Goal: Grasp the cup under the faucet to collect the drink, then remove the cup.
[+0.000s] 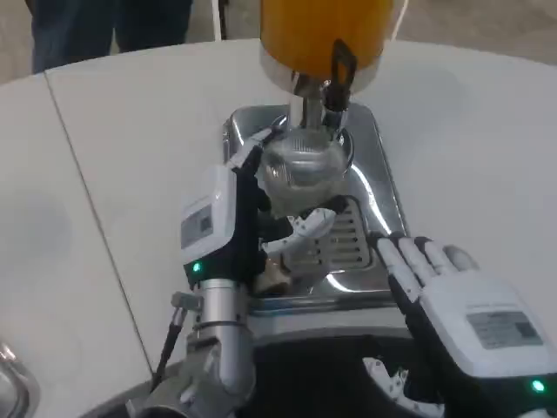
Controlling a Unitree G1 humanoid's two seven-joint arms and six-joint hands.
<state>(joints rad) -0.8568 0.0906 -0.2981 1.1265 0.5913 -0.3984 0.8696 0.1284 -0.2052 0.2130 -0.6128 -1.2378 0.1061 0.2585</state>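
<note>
Left hand [248, 213] wraps the cup [300, 165], upright right under the faucet [335, 83]. Right hand [452, 292] released, flat, further from cup.

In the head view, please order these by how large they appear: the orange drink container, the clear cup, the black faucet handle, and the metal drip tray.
1. Metal drip tray, partly covered by the hands.
2. Orange drink container, cut off by the frame's top edge, so its rank against the tray is unsure.
3. Clear cup, held by the left hand.
4. Black faucet handle.
</note>
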